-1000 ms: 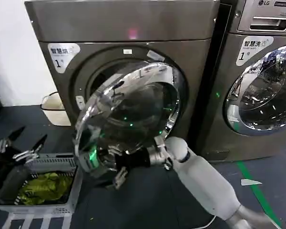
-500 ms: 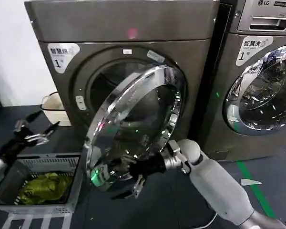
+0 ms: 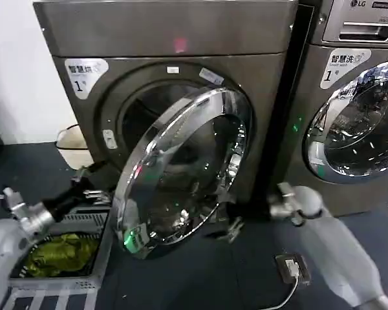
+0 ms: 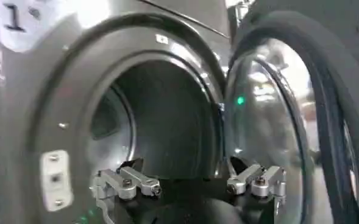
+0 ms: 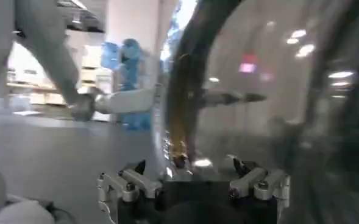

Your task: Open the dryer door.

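Observation:
The dryer door [image 3: 181,171], a round chrome-ringed porthole with dark glass, hangs swung out from the grey dryer [image 3: 168,39], baring the dark drum opening [image 3: 139,116]. My left gripper [image 3: 94,184] is open beside the door's free edge, low in front of the opening. In the left wrist view the left gripper [image 4: 185,165] is empty and faces the drum opening [image 4: 161,122], with the door [image 4: 264,115] to one side. My right gripper [image 3: 233,227] sits low behind the door near its hinge side. It is open and holds nothing, close to the door's chrome rim [image 5: 179,109].
A grey basket [image 3: 84,223] holding green cloth [image 3: 58,252] stands on the floor under my left arm. A white bin [image 3: 74,148] sits by the wall. The LG-marked machine [image 3: 355,123] stands to the right. A cable [image 3: 288,268] lies on the floor.
The door has swung wider open. My right gripper has come off the door's lower edge and drawn back to the right. My left gripper has moved right toward the drum opening.

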Controlling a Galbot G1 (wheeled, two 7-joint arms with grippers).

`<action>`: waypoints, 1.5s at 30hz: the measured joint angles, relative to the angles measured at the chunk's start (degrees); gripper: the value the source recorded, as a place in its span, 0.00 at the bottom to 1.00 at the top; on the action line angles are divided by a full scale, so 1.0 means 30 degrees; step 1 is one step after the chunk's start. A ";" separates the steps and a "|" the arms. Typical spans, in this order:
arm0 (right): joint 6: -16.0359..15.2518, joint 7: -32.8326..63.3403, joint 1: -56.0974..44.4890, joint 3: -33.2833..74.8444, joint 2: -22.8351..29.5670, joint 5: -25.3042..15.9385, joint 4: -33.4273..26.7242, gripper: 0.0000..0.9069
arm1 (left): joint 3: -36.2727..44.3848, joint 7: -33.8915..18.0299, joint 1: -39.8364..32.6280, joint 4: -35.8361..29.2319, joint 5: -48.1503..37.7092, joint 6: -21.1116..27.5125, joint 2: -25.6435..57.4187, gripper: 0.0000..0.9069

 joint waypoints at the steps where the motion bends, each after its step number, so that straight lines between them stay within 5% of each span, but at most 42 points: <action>1: 0.0037 0.0173 -0.0210 0.0665 -0.0176 0.0005 -0.0108 1.00 | 0.0334 0.0095 -0.0160 -0.0006 0.0070 -0.0022 0.0007 1.00; 11: 0.0383 0.2945 -0.2766 0.7602 -0.1213 0.1339 -0.0011 1.00 | 0.3132 0.0566 -0.1409 -0.0571 0.0410 -0.0073 -0.0275 1.00; 18: 0.0418 0.8528 -0.5003 1.3222 -0.1824 0.2203 0.1089 1.00 | 0.4850 0.0592 -0.2164 -0.1239 0.0591 -0.0132 -0.0612 1.00; 34: -0.1441 2.3083 -1.0745 2.3624 -0.3003 -0.3259 0.2154 1.00 | 1.0297 -0.0371 -0.5000 -0.1292 0.1608 -0.0203 -0.2556 1.00; 45: -0.2421 2.6058 -1.2656 2.7523 -0.2999 -0.3363 0.2463 1.00 | 1.4343 -0.1777 -0.7949 0.0300 0.2159 -0.0691 -0.5072 1.00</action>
